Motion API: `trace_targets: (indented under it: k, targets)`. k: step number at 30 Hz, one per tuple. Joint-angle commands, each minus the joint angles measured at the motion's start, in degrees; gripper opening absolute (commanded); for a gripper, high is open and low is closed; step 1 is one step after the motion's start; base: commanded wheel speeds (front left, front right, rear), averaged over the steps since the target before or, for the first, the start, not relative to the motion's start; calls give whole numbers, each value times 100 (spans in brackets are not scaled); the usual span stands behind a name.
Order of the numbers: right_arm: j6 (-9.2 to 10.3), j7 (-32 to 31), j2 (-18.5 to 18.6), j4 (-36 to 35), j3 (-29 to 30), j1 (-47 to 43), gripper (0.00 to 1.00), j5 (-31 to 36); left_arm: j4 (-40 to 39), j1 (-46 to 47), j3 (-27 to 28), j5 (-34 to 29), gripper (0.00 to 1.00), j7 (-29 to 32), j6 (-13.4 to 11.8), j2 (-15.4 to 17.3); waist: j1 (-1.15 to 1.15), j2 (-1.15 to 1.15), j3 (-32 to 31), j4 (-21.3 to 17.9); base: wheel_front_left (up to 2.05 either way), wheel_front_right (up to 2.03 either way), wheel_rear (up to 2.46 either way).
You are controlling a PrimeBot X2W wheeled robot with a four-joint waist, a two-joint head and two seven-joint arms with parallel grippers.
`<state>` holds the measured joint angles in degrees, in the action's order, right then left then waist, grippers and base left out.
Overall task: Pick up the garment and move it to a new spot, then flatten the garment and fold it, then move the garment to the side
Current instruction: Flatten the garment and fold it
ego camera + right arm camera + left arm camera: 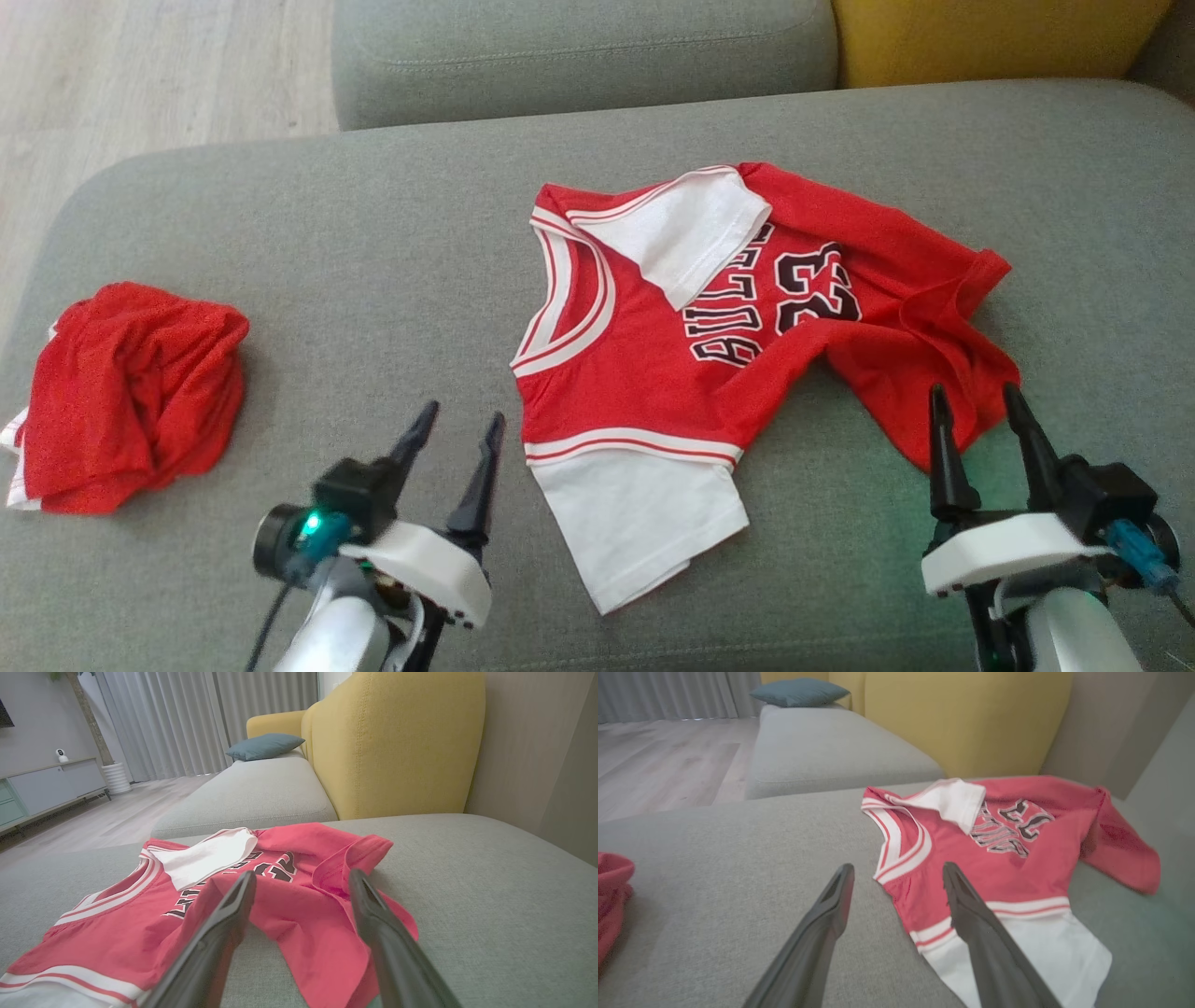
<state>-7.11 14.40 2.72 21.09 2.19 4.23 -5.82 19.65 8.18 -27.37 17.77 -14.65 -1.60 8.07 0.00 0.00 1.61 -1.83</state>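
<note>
Left gripper (464, 412) and right gripper (973, 389) hang with jaws spread and empty at the near edge of the jersey (653, 373), which lies rumpled mid-cushion (373, 233). Light and limp, probably slippery, it wants pinching at shoulder and hem corners. The right wrist view reveals the hem (355, 854) curled up, while the head view adds a red bundle (131, 401) far left.

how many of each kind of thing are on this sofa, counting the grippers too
red and white jersey: 1
crumpled red garment: 1
blue-grey pillow: 1
grippers: 2 (left gripper, right gripper)
total: 5
</note>
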Motion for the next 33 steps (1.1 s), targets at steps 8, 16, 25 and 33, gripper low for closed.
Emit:
trace_targets:
  k: [8, 16, 25, 33]
  targets:
    - [-37, 60, 16, -232, -160, 138, 100, -44, -396, -74, 600, 283, 100, -34, -16, -317, 0, 0, 89, 40, 0, 0, 0]
    - [-37, 36, 16, -307, -220, 294, 100, 21, 523, 514, 324, 253, 100, 173, 223, -403, 0, 0, 404, -93, 0, 0, 0]
    - [-37, 37, 16, -370, -290, 469, 100, 6, 1599, 1319, 23, 256, 100, 695, 566, -420, 0, 0, 819, -343, 0, 0, 0]
    - [-37, 46, 16, -385, -328, 567, 100, -7, 2221, 1657, -47, 245, 31, 915, 580, -379, 0, 0, 983, -478, 0, 0, 0]
